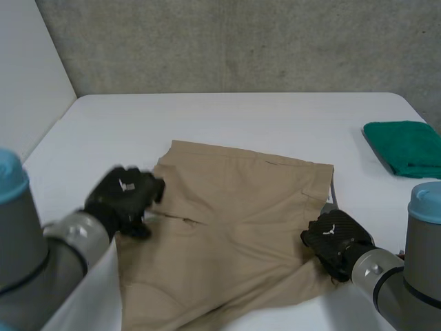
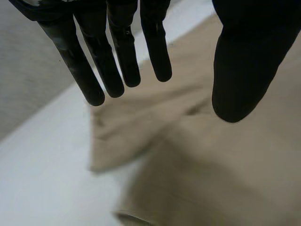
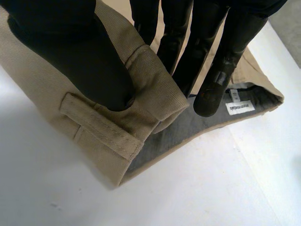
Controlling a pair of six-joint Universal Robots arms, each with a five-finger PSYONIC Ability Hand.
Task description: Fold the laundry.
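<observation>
Tan shorts (image 1: 234, 227) lie spread on the white table (image 1: 227, 117), partly folded. My left hand (image 1: 124, 196) hovers at the cloth's left edge. In the left wrist view its fingers (image 2: 117, 56) are straight and apart from the thumb, above the tan shorts (image 2: 211, 165), holding nothing. My right hand (image 1: 335, 238) sits at the right edge of the shorts. In the right wrist view its thumb (image 3: 84, 61) and fingers pinch the waistband (image 3: 150, 94) beside a belt loop, and the grey lining with a white label (image 3: 242, 107) shows underneath.
A folded green cloth (image 1: 406, 148) lies at the table's far right edge. A concrete wall stands behind the table. Bare table surface lies beyond the shorts and to the left.
</observation>
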